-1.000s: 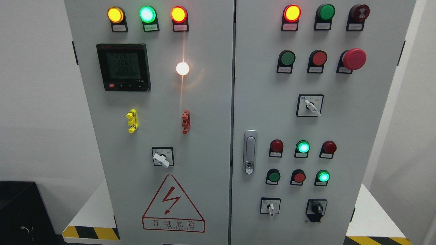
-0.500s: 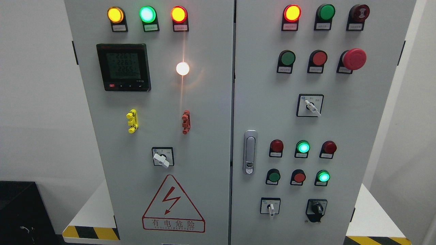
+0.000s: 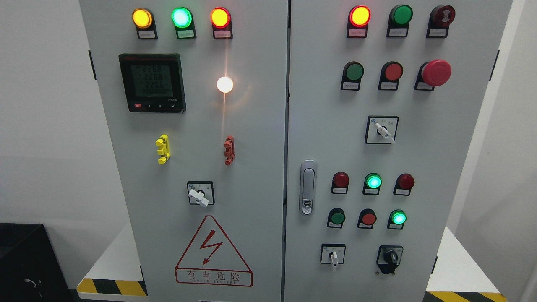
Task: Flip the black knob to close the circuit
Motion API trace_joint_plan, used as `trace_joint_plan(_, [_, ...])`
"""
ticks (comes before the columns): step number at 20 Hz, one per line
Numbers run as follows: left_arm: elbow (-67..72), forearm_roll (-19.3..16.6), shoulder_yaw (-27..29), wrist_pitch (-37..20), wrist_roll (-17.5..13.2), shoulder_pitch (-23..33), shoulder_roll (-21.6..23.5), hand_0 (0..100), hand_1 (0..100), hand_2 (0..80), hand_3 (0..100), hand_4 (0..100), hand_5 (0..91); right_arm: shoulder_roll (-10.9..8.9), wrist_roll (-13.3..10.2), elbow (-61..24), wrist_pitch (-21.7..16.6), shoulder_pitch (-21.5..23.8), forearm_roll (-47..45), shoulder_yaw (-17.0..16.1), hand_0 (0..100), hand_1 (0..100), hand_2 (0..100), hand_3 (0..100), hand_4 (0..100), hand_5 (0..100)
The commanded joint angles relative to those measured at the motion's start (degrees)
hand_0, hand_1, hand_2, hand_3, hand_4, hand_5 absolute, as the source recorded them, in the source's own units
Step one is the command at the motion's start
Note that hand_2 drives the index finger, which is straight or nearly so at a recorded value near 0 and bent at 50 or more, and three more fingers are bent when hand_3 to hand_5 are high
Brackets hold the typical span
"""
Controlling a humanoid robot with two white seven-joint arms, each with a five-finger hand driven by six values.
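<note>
Black knob (image 3: 390,256) sat at the lower right of the right cabinet door, on its small black plate, and nothing touched it. No robot hand was visible in the head view, so I cannot tell its state.

On the left door, three lamps glowed at the top: yellow, green and red. Under them the digital meter (image 3: 152,82) showed rows of digits near 226 and 228, not sharp enough to read surely. A white lamp (image 3: 225,84) shone to its right. Lower came a yellow clip (image 3: 162,149), a red clip (image 3: 228,150) and a white selector switch (image 3: 198,195). The warning triangle (image 3: 213,252) carried the writing 有电危险. On the right door, the silver door latch (image 3: 308,187) stood at the left edge, and the red mushroom button (image 3: 436,72) was high on the right.
</note>
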Motion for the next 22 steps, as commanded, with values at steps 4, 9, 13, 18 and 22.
trace_joint_plan(4, [-1.7, 0.0, 0.0, 0.0, 0.0, 1.3, 0.0, 12, 56, 0.0, 0, 0, 0.0, 0.01, 1.9, -2.5, 1.6, -5.3, 2.3, -2.6, 0, 0, 87, 97, 87, 92])
trace_joint_plan(9, [-1.8, 0.0, 0.0, 0.0, 0.0, 1.3, 0.0, 12, 56, 0.0, 0, 0, 0.0, -0.08, 2.7, -2.6, 2.2, -7.6, 2.3, -2.6, 0, 0, 87, 98, 87, 92])
trace_joint_plan(13, [-1.8, 0.0, 0.0, 0.0, 0.0, 1.3, 0.0, 12, 56, 0.0, 0, 0, 0.0, -0.34, 3.6, -2.9, 2.6, -8.9, 2.4, -3.2, 0, 0, 87, 98, 87, 92])
trace_joint_plan(18, [-1.8, 0.0, 0.0, 0.0, 0.0, 1.3, 0.0, 12, 56, 0.0, 0, 0, 0.0, -0.52, 3.7, -3.6, 2.6, -9.3, 2.5, -3.7, 0, 0, 87, 98, 87, 92])
trace_joint_plan(22, [-1.8, 0.0, 0.0, 0.0, 0.0, 1.3, 0.0, 12, 56, 0.0, 0, 0, 0.0, -0.52, 4.5, -5.1, 2.6, -9.2, 2.5, -4.1, 0, 0, 88, 98, 87, 92])
